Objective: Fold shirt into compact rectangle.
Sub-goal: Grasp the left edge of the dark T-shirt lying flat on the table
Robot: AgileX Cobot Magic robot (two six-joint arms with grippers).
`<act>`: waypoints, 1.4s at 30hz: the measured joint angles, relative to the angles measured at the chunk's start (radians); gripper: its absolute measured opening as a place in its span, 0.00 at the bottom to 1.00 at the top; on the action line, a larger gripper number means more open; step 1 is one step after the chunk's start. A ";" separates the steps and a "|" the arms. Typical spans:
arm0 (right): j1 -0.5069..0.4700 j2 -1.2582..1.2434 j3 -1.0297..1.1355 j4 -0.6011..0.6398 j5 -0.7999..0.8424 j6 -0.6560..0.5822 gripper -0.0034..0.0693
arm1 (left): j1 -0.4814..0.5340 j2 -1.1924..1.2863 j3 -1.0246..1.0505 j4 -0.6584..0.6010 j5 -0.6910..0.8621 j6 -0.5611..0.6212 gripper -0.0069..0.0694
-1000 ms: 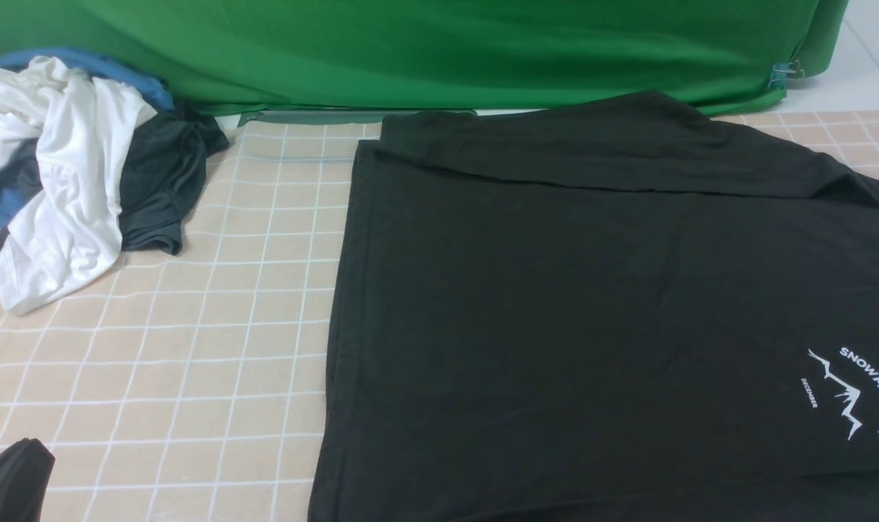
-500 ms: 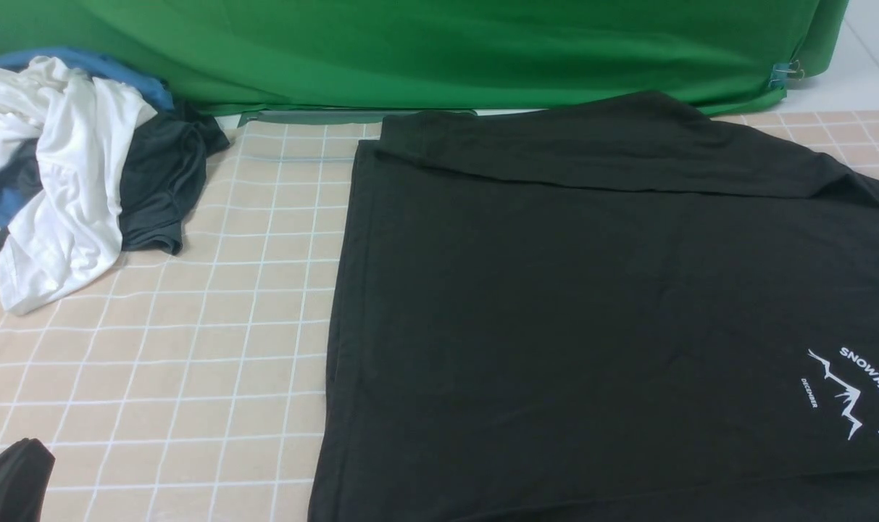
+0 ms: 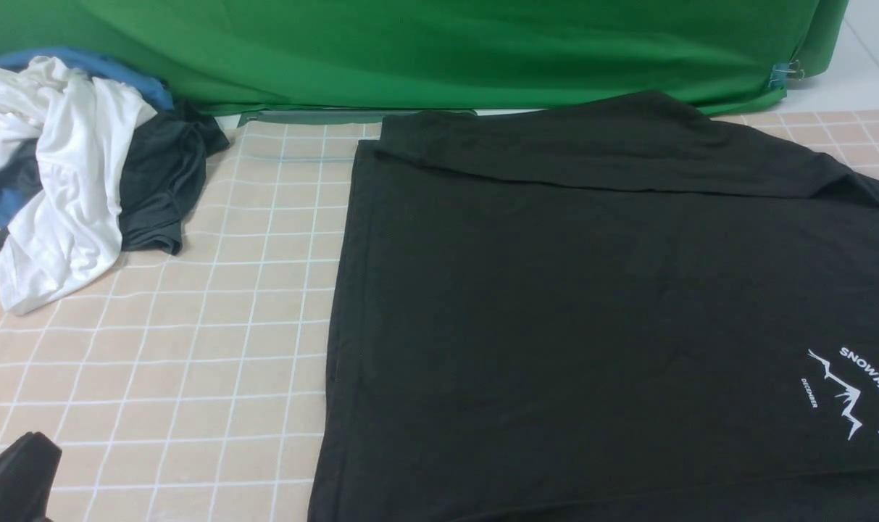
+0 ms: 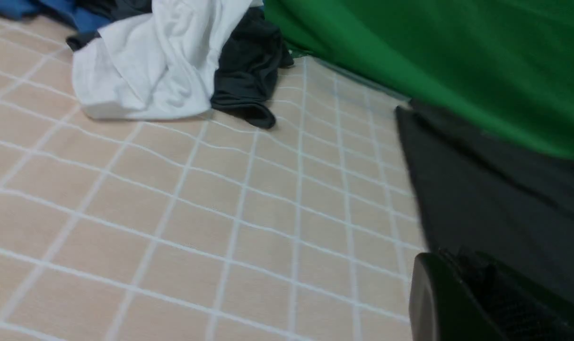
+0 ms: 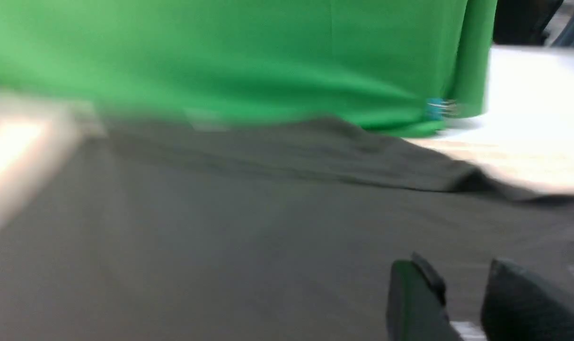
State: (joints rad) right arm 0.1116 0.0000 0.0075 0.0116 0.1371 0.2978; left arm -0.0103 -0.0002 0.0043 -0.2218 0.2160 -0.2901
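The left claw [image 3: 15, 478] is sitting low at the near left corner of the front view, over the bare checked surface [image 3: 193, 362]. Its jaws are closed together and I am seeing nothing in them. From there the shirt [image 3: 591, 304] is lying off to its right, with a strip of open surface in between. The nearest part is the straight left edge of the shirt, which is running from near to far.

The right claw [image 5: 457, 274] is not appearing in the front view. In its own blurred wrist view it is hovering directly above the black fabric, with the jaws standing partly apart and cloth showing through the gap, so it is gripping nothing. That is making the right arm the nearer one by a clear margin.

The shirt is lying flat over the middle and right of the surface. A band along its far side is looking already turned in on top. The white logo [image 3: 856, 391] is sitting sideways near the right border. I am therefore judging that the long axis is running left to right across the robot, with the hem towards the left claw.

The pile at the far left, with a white garment [image 3: 62, 181] over a dark grey garment [image 3: 164, 188], is lying well apart from the shirt.
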 joint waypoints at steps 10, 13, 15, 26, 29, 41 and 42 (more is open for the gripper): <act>0.000 0.000 0.000 0.293 -0.087 0.429 0.37 | 0.000 0.000 0.000 -0.534 -0.024 -0.238 0.11; 0.000 0.000 0.000 0.295 -0.091 0.430 0.37 | 0.000 0.000 0.000 -0.521 -0.030 -0.238 0.11; 0.000 0.000 0.000 0.297 -0.112 0.420 0.36 | 0.000 0.000 0.000 -0.511 -0.044 -0.238 0.11; 0.000 0.100 -0.233 0.298 -0.112 0.059 0.09 | 0.000 0.065 -0.238 -0.439 -0.003 -0.117 0.11; 0.000 0.245 -0.413 0.255 0.078 -0.125 0.09 | 0.000 0.230 -0.445 -0.354 0.222 -0.049 0.11; 0.000 0.774 -0.786 0.039 0.875 -0.424 0.09 | -0.053 0.920 -0.745 -0.470 0.975 0.401 0.11; 0.000 0.792 -0.786 0.039 0.885 -0.425 0.09 | -0.091 0.949 -0.735 -0.470 0.961 0.401 0.11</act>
State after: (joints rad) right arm 0.1116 0.7920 -0.7783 0.0511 1.0224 -0.1273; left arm -0.1012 0.9488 -0.7306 -0.6921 1.1773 0.1107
